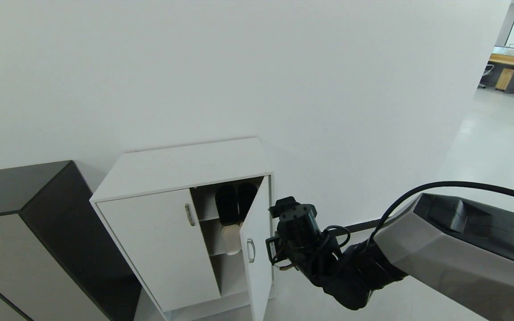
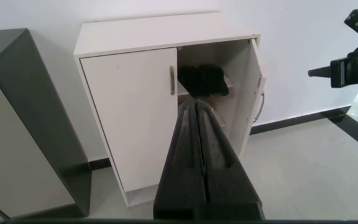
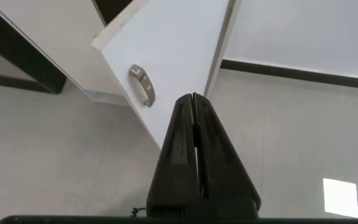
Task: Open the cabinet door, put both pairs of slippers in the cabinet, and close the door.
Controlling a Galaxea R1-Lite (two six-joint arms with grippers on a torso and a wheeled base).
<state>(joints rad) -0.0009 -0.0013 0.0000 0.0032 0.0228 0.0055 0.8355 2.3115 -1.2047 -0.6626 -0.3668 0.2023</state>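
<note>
A white cabinet stands against the wall with its left door closed and its right door partly open. A pair of black slippers lies on the upper shelf, and a pale slipper sits on the shelf below. My right gripper is shut, empty, and sits at the outer face of the open door. In the right wrist view its tip is just beside the door handle. My left gripper is shut and empty. It hangs in front of the cabinet opening, below the black slippers.
A dark grey cabinet stands close to the white cabinet's left side. The white wall runs behind both, with a black baseboard. Open pale floor spreads to the right toward a distant office area.
</note>
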